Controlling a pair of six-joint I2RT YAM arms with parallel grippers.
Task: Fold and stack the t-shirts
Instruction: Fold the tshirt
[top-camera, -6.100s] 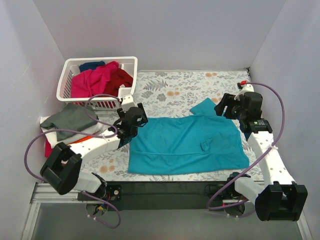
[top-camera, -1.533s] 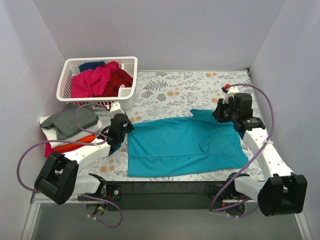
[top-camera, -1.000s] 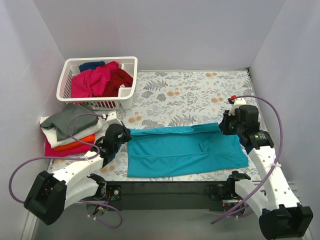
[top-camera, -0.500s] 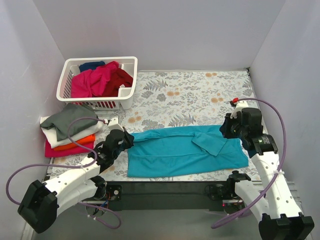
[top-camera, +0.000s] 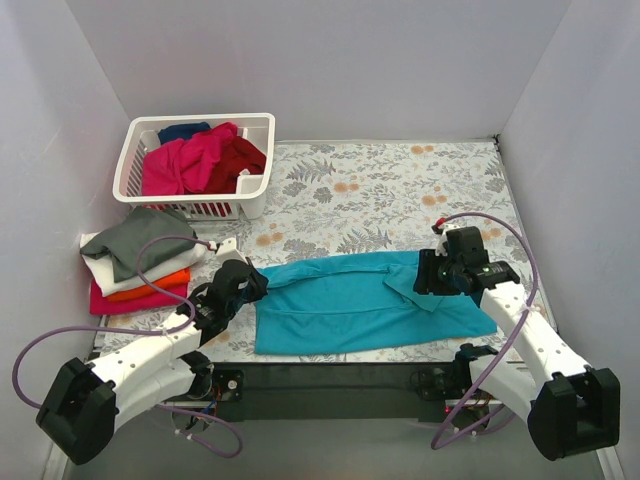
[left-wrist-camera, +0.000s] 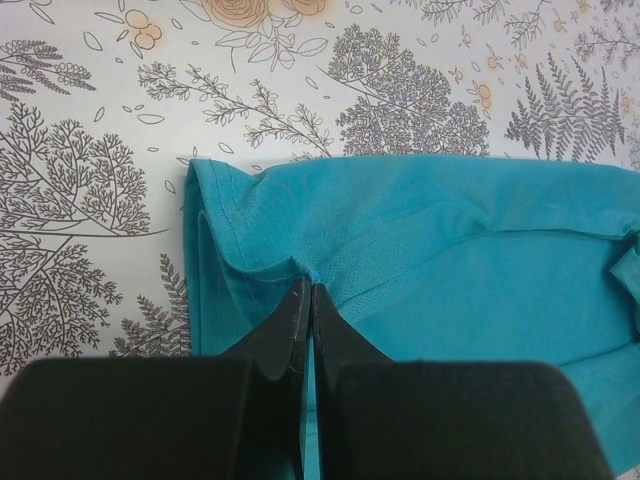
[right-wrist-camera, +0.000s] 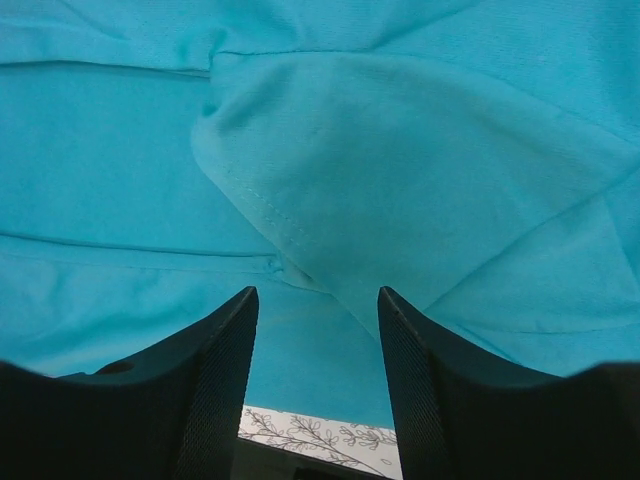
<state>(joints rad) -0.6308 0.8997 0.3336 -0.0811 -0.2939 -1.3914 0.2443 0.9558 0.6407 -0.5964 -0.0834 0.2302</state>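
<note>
A teal t-shirt (top-camera: 340, 305) lies folded lengthwise across the near part of the table, its far edge brought over toward me. My left gripper (top-camera: 254, 284) sits at the shirt's left end. In the left wrist view it (left-wrist-camera: 305, 290) is shut, pinching a small fold of the teal t-shirt (left-wrist-camera: 450, 240) at its tips. My right gripper (top-camera: 428, 279) hovers over the shirt's right part. Its jaws (right-wrist-camera: 315, 300) stand open, with the loose sleeve flap (right-wrist-camera: 400, 170) lying on the cloth beyond them and nothing between them.
A white lattice basket (top-camera: 200, 120) at the back left holds magenta (top-camera: 185, 162), dark red (top-camera: 243, 155) and navy (top-camera: 183, 131) shirts. A pile of folded shirts (top-camera: 140, 262), grey on top, lies at the left edge. White walls close in on three sides.
The right gripper came down, closed on the teal shirt, moved toward me and opened again. The left gripper closed on the shirt and moved down and toward me.
</note>
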